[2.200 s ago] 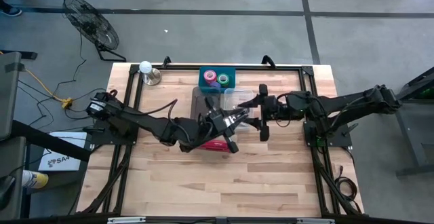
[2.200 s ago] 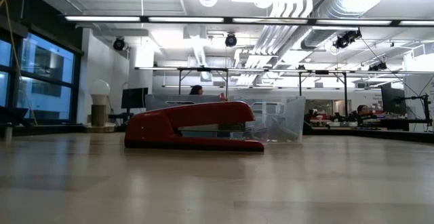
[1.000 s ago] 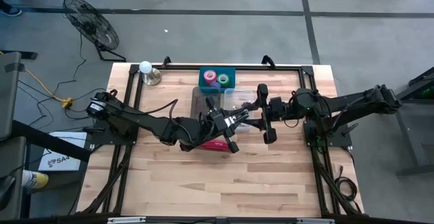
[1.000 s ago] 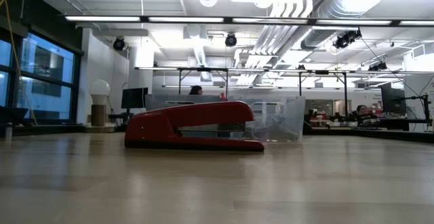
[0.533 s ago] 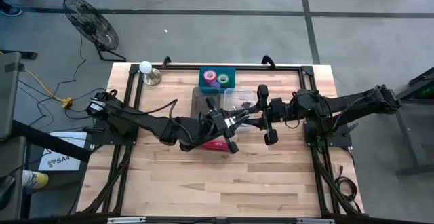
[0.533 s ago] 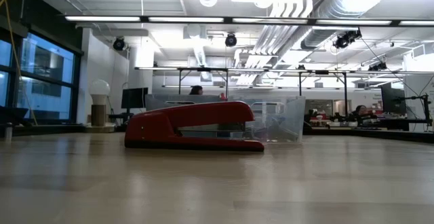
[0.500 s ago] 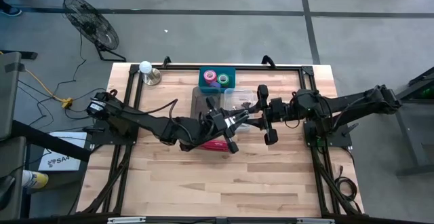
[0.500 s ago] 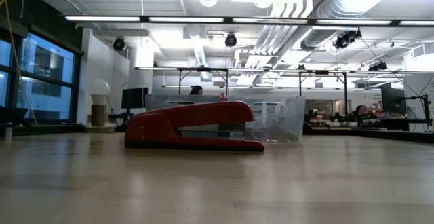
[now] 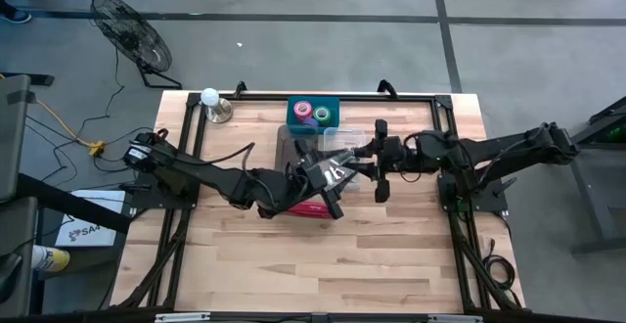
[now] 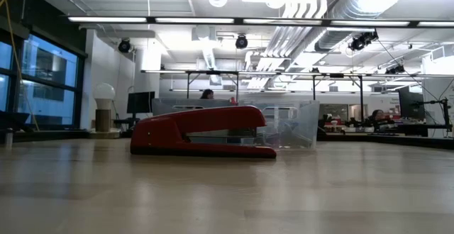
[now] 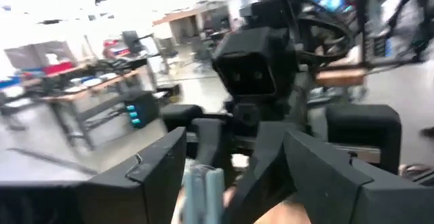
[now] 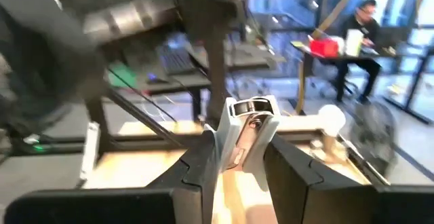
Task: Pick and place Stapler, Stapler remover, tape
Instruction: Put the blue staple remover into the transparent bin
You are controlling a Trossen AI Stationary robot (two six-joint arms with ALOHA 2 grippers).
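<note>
Overhead, the stapler [image 9: 311,207] is seen lying on the table [image 9: 293,264] at about six o'clock of the left gripper [image 9: 335,174], whose fingers stand apart, while a pale metal stapler remover [image 12: 245,130] is pinched by the right gripper [image 12: 239,157] at its three o'clock.

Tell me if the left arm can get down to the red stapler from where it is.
Likely yes. The stapler lies on the table right beside the left gripper, with nothing stacked on it, and the jaws stand open. The wrist overhangs part of it.
</note>
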